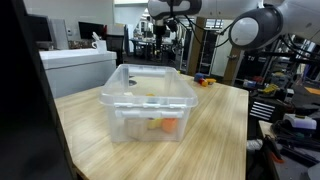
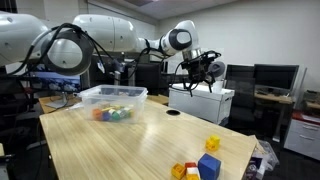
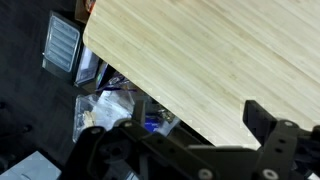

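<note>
My gripper (image 3: 198, 118) is open with nothing between its black fingers (image 3: 262, 120). It hangs high in the air near the far edge of the wooden table (image 3: 200, 45), well above it, as an exterior view shows the gripper (image 2: 203, 70). A clear plastic bin (image 1: 148, 100) holding several coloured blocks stands on the table, also visible as the bin (image 2: 110, 100) far from the gripper. Loose yellow, blue and red blocks (image 2: 200, 165) lie at the table's near corner.
The white arm (image 1: 255, 25) reaches across the top of an exterior view. A white box (image 2: 200, 103) stands below the gripper beyond the table. Cluttered items (image 3: 105, 105) lie on the floor past the table edge. Desks with monitors (image 2: 275, 78) line the back.
</note>
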`<state>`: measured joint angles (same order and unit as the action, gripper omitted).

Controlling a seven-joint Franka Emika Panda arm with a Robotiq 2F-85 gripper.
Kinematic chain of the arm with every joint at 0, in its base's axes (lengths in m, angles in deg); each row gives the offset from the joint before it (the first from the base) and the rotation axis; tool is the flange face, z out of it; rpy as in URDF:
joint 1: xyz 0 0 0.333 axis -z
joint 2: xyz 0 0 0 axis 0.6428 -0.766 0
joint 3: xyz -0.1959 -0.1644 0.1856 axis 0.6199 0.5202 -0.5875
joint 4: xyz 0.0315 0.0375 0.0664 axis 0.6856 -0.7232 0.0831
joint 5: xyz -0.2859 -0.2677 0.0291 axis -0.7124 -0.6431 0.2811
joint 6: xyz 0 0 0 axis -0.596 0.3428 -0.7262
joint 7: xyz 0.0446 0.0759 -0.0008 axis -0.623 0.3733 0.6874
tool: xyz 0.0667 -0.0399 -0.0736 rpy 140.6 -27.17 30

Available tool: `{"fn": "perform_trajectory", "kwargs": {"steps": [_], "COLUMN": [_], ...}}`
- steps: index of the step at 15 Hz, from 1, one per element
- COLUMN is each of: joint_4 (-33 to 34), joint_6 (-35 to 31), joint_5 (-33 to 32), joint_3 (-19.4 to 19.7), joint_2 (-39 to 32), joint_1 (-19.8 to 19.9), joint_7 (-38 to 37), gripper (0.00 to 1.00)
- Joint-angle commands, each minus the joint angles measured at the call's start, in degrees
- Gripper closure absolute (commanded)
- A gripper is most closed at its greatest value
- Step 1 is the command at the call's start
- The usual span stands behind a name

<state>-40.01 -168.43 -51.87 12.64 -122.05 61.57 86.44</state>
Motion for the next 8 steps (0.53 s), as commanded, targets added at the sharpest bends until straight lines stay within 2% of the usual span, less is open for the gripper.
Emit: {"fn": "perform_trajectory", "kwargs": {"steps": [1, 8], "joint_4": [-1.36, -1.81], "joint_6": [-0.54, 0.15], "joint_5": [-0.09, -0.26], "joint_3": [-0.05, 0.49], "joint_2": [0.78, 1.05], "joint_1": [-0.07, 1.91], "joint_7": [-0.01, 0.69], "gripper": [0.00, 0.00]}}
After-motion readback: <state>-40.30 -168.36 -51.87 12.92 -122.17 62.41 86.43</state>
